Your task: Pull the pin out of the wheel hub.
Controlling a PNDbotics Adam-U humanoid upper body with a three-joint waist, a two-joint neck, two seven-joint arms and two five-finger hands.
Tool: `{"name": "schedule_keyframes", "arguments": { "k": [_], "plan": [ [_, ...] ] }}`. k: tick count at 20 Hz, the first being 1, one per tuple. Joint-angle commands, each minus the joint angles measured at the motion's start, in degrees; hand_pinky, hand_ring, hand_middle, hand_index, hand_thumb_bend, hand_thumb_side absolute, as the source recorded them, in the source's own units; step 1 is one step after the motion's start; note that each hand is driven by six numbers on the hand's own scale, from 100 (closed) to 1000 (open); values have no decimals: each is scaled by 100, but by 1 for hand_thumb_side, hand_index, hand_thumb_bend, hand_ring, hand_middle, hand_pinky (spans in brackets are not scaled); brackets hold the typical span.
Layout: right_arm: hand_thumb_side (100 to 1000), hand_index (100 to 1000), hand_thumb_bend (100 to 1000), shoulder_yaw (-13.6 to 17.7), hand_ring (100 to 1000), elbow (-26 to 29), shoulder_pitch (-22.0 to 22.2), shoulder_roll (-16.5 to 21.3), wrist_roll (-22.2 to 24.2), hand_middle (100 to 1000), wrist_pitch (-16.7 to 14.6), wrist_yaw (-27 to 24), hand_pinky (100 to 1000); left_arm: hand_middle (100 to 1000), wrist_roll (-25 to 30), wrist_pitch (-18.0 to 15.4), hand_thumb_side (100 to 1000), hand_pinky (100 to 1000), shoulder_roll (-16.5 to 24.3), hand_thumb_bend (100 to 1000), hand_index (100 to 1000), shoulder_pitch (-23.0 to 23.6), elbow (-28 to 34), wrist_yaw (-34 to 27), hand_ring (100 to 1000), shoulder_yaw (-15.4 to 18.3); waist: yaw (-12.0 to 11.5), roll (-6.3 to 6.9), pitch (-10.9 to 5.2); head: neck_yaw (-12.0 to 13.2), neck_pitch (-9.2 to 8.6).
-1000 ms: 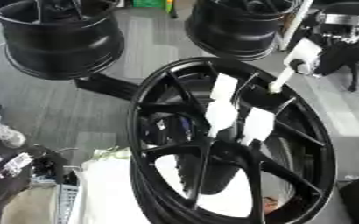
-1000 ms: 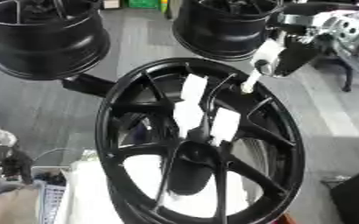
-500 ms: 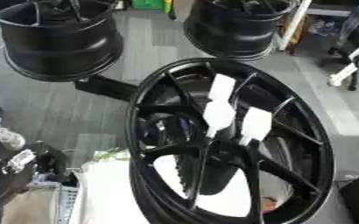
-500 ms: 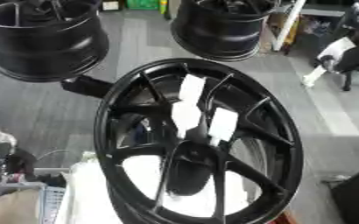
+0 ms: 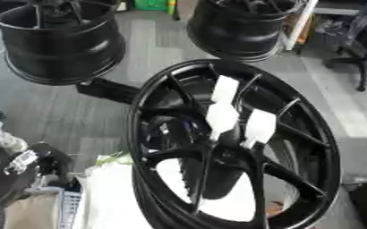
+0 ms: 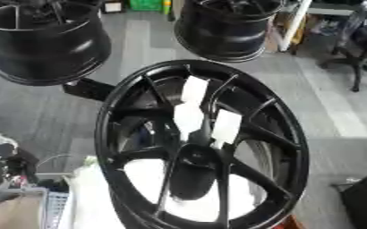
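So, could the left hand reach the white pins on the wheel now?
Probably yes: the left hand sits low beside the wheel, and nothing covers the white pins.

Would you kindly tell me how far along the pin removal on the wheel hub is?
Done: one white pin pulled out; three white pins sit among the spokes of the black wheel hub. In hand: nothing; the left hand is low at the left edge, away from the hub, and the right hand is out of view. Left: reaching in, gripping a pin, pulling it out.
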State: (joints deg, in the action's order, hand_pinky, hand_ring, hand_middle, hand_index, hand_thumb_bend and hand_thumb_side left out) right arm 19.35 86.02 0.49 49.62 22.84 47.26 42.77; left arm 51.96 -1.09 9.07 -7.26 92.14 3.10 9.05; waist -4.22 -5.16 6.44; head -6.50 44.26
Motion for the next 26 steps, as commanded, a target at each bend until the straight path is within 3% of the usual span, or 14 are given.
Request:
{"name": "schedule_keyframes", "arguments": {
  "k": [1,4,8,21,26],
  "plan": [
    [424,957,304,543,785,-63,109,-69,-19,842,448,325,754,480,1,-20,1000,558,98,100,663,-61,112,-27,473,12,-11,17,-66,-15,-15],
    [438,961,309,852,814,-114,192,-206,-280,858,468,586,771,480,1,-29,1000,558,89,100,663,-69,110,-42,473,3,-30,35,-76,-31,-15],
    [438,961,295,878,809,-144,159,-300,-625,853,471,743,760,480,1,-37,1000,558,75,100,663,-71,107,-58,473,-2,-44,57,-89,-40,-15],
    [436,955,249,680,791,-306,147,-354,-1710,833,471,-140,743,479,1,-44,1000,558,67,100,663,-78,104,-63,473,-9,-71,68,-88,-51,-15],
    [394,936,183,637,746,45,101,-564,-2123,786,381,-518,665,479,1,-48,1000,558,62,100,663,-73,97,-63,473,-13,-60,82,-88,-56,-15]
  ]
}}
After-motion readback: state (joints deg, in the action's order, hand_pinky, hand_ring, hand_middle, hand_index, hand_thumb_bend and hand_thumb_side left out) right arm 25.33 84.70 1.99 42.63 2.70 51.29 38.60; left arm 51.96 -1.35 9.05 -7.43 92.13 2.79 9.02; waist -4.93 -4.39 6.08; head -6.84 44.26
